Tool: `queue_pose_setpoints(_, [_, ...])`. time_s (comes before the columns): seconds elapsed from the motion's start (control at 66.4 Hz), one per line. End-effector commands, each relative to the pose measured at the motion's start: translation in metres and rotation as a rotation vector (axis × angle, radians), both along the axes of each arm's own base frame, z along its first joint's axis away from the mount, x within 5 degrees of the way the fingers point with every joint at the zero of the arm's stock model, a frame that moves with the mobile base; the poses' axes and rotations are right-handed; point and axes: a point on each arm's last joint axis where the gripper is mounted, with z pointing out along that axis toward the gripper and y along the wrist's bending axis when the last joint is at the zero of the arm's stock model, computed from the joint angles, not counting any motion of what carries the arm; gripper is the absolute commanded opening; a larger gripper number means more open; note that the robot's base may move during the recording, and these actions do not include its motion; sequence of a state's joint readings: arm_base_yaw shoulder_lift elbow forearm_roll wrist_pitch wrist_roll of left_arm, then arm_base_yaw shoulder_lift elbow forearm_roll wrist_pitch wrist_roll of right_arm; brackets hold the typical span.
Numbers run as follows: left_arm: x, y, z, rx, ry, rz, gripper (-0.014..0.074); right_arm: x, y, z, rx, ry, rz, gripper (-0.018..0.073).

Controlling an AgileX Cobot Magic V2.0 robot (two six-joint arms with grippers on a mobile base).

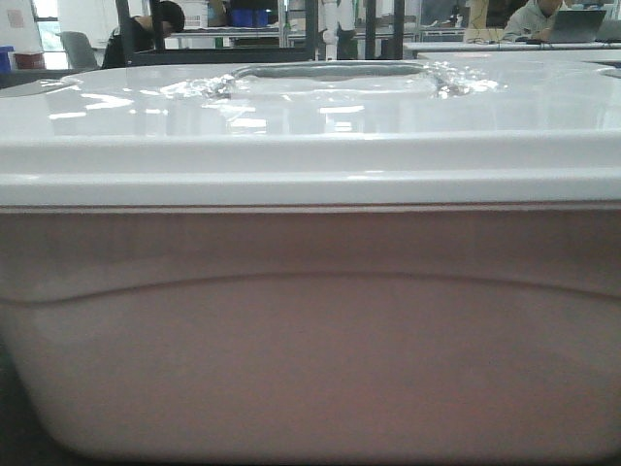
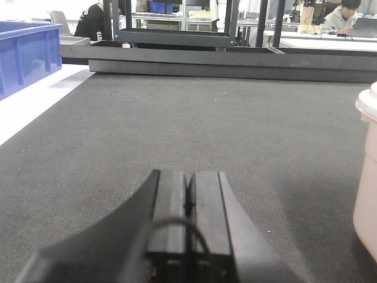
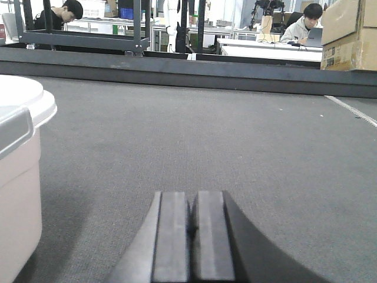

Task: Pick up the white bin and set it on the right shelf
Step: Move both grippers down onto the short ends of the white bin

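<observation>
— Both grippers, the left gripper [image 2: 188,177] and the right gripper [image 3: 191,197], are closed with nothing held. The white bin [image 1: 310,359] sits between them on the grey carpet [image 2: 177,118], well short of its far edge.
— Risk?
— Slick sides. An uneven squeeze could let it slip or tilt, and lifting by the lid [image 1: 310,107] might pop it off.
— Looks?
— Pinkish, translucent, a curved moulded line; glossy white top, sunken centre.

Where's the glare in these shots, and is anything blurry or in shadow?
Front view: bright glare streaks the lid of the white bin; its side looks dim, murky. Left wrist view: the left gripper is slightly soft near the lens; a shadow darkens the mat beside the bin. Right wrist view: the right gripper is likewise soft, shadow by the bin.
</observation>
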State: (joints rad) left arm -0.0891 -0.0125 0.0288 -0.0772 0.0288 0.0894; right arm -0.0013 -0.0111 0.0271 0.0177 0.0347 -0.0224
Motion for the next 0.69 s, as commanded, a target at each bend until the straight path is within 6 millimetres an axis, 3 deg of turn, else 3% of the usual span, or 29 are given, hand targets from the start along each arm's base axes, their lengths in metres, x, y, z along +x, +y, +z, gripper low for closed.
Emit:
queue_pose_setpoints(0.0, [-0.0016, 0.0007, 0.0087, -0.013, -0.096, 0.006, -0.0118, -0.0022, -0.0004, 0.009, -0.007, -0.109, -0.007, 0.0068])
queue_pose_setpoints(0.678, [-0.0016, 0.0007, 0.0087, -0.013, -0.096, 0.006, -0.0118, -0.0022, -0.0004, 0.009, -0.007, -0.109, -0.007, 0.0068])
